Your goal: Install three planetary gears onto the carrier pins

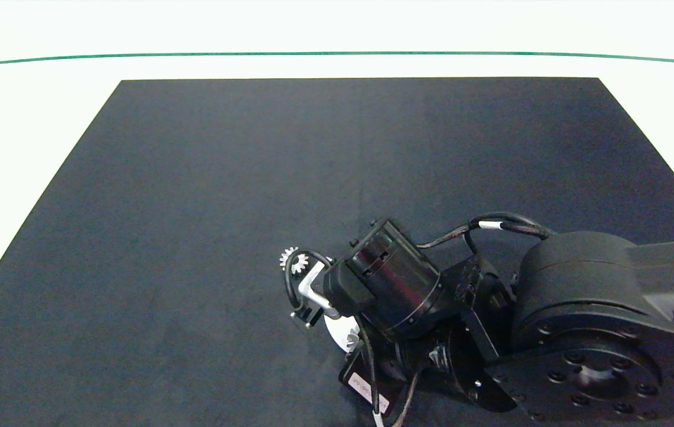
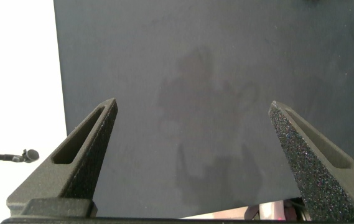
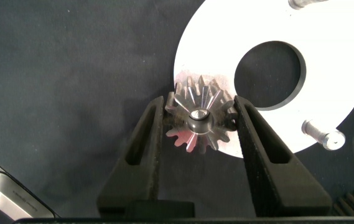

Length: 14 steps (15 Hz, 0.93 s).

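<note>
The right hand [image 3: 196,124] is pinching a silver planetary gear [image 3: 198,122] between its two fingers, over the edge of the white disc [image 3: 326,37]. The gear's hole axis is pointing up toward the wrist camera, its pointed teeth fanning outward. Two carrier pins [image 3: 321,135] are standing upright on the disc. Another gear [image 1: 293,261] is lying on the dark worktop [image 1: 194,207] nearby. The left hand [image 2: 192,134] is hovering spread wide over bare mat.

A big dark mat [image 1: 254,207] lies flat on a white table [image 1: 28,118]. A thin green line [image 1: 337,54] runs across the table behind it.
</note>
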### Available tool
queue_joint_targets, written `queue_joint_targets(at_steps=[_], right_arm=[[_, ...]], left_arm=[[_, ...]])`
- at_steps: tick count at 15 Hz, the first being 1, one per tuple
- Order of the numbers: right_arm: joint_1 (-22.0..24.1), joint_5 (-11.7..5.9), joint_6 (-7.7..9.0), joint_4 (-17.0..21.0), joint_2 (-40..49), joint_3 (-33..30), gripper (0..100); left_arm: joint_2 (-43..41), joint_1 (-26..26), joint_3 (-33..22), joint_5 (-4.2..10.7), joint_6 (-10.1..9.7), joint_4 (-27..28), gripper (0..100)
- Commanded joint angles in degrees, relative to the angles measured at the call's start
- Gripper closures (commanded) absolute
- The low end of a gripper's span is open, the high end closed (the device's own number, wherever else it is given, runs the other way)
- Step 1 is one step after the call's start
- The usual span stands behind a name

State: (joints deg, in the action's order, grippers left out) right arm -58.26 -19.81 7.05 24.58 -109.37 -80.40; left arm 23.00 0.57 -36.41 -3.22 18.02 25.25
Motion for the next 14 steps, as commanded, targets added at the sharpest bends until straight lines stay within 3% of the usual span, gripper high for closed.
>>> queue_joint_targets(at_steps=[1, 5, 7, 9, 11, 13, 14], right_arm=[[-0.1, -0.14, 0.16, 0.2, 0.0, 0.2, 0], [0.0, -0.67, -0.1, 0.4, 1.4, 0.3, 0], [-0.2, -4.8, 0.25, 1.6, 13.2, 4.3, 0], [0.9, -6.03, 0.16, 4.1, 24.3, 9.1, 0], [7.2, -6.12, 0.07, 6.8, 31.9, 15.6, 0], [16.3, -5.5, -0.1, 6.6, 36.1, 22.7, 0], [19.6, -3.83, -0.1, 6.6, 37.7, 25.2, 0]], left_arm=[[0.0, 0.0, -0.2, -0.03, 0.09, 0.2, 0], [0.1, 0.0, -0.4, -0.03, 0.09, 0.2, 0], [0.0, 0.0, -0.4, -0.03, 0.0, 0.2, 0], [0.0, 0.0, -0.4, -0.03, 0.0, 0.2, 0], [-0.1, 0.0, -0.4, -0.21, 0.0, 0.2, 0], [-0.2, 0.0, -0.4, -0.12, 0.0, 0.2, 0], [-0.2, 0.0, -0.4, -0.21, 0.0, 0.2, 0]])
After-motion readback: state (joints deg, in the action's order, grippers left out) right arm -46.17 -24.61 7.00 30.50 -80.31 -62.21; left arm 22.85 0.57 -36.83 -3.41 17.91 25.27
